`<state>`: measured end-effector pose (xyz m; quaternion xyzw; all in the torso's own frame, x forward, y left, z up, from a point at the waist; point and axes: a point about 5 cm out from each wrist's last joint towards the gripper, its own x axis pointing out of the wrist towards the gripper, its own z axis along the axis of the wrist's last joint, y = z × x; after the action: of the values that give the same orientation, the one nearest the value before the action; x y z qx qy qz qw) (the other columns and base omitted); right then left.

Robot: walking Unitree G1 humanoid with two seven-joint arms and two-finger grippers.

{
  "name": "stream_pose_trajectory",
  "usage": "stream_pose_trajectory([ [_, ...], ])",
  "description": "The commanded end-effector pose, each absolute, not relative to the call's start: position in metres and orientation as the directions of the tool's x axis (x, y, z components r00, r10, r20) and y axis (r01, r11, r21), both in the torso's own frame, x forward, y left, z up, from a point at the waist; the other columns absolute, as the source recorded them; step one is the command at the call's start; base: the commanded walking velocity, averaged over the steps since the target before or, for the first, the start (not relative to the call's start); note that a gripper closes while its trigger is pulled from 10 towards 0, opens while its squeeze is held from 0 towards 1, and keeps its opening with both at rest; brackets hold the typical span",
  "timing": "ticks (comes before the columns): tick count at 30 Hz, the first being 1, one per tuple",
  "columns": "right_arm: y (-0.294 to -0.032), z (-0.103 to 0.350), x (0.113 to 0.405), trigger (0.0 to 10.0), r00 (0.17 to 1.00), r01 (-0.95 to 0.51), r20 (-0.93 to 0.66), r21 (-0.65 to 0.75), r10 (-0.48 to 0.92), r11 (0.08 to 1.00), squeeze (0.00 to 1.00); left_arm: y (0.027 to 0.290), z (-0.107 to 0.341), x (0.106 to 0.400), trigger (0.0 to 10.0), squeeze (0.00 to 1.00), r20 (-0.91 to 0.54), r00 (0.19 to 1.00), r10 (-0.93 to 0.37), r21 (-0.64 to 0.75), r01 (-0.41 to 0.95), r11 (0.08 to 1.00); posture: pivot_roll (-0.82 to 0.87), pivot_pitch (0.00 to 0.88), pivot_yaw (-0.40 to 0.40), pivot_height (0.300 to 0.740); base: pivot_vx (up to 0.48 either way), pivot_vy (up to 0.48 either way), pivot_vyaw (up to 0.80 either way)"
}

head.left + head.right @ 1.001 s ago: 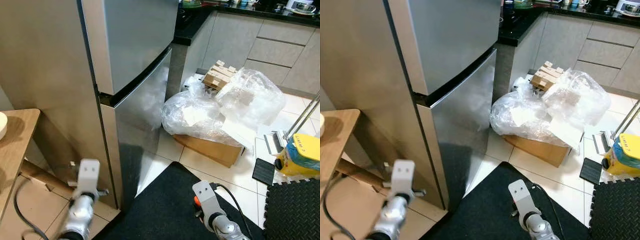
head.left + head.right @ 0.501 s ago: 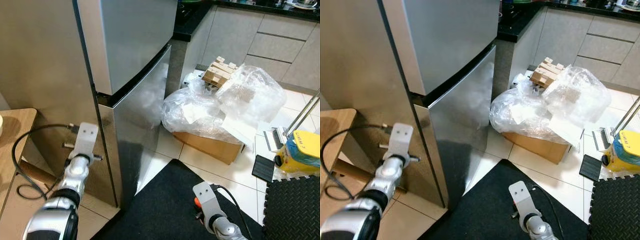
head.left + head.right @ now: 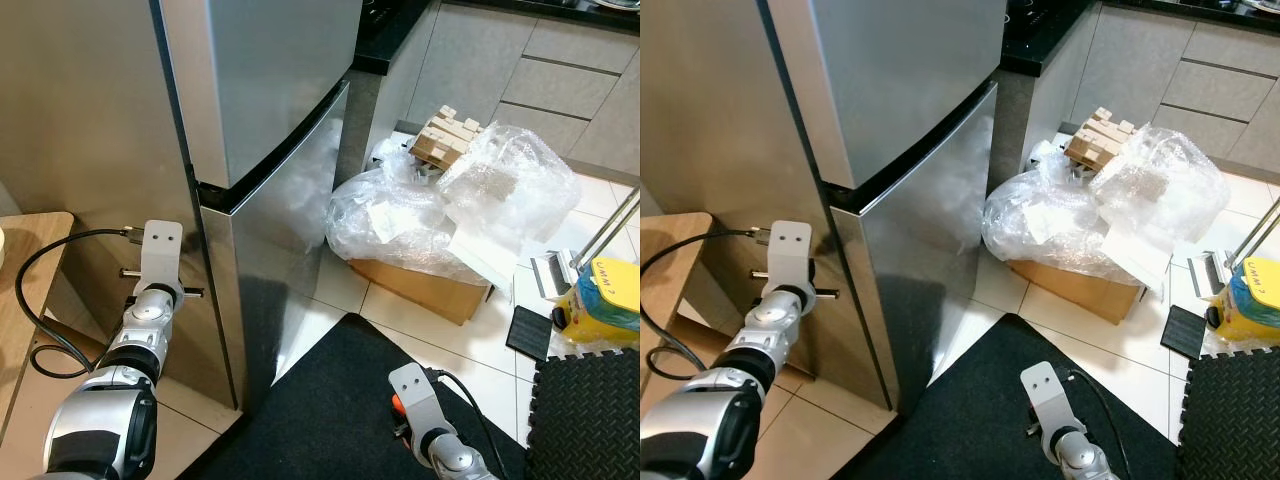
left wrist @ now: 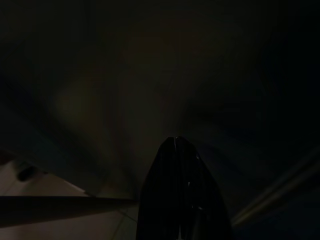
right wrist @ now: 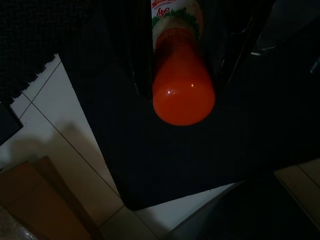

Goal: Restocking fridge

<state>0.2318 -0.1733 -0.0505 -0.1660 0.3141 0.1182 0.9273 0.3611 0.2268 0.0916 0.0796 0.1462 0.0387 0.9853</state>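
Right wrist view looks down the right tool (image 5: 182, 75), whose two black fingers are clamped on an orange bottle (image 5: 182, 95) with a green-and-red label, rounded end hanging over the black floor mat (image 5: 165, 165). It is carried low on that arm (image 3: 430, 455), probably kept clear of the fridge until a door is open.

Both doors of the steel fridge (image 3: 270, 110) are shut, so nothing can go in yet. The left arm (image 3: 150, 310) is raised beside the fridge's side wall, near the front corner where the dark seam between upper and lower door runs. In the left wrist view the left tool (image 4: 182, 190) shows its dark fingers drawn together, empty, pointing at a dim flat panel; I judge it is reaching for a door edge to pull.

Room is tight on the robot's left: a wooden surface (image 3: 30, 270) stands just beside the arm, and a black cable (image 3: 40, 300) loops between them. To the right, plastic bags heaped on a cardboard box (image 3: 420, 290) sit near the lower door, which could limit its swing.
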Motion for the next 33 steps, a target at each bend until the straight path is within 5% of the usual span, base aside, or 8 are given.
stream_pose_trajectory([
  [1,-0.177,-0.051,0.231,10.0,0.778,-0.308,-0.620,-0.238,0.100,0.921,0.00,0.215,0.094,0.365,10.0,0.00,-0.287,0.956,0.053,0.144,-0.012,0.990,-0.13,0.079,-0.054,0.740,0.000,0.000,0.00],
  [16,-0.179,-0.051,0.230,10.0,0.782,-0.295,-0.617,-0.240,0.090,0.925,0.00,0.159,0.095,0.372,10.0,0.00,-0.307,0.915,-0.262,0.041,0.288,0.957,-0.14,0.079,-0.041,0.740,0.000,0.000,0.00],
  [33,-0.177,-0.052,0.229,10.0,0.782,-0.294,-0.617,-0.236,0.091,0.926,0.00,0.134,0.097,0.373,10.0,0.00,-0.301,0.886,-0.353,0.030,0.378,0.925,-0.14,0.081,-0.036,0.740,0.000,0.000,0.00],
])
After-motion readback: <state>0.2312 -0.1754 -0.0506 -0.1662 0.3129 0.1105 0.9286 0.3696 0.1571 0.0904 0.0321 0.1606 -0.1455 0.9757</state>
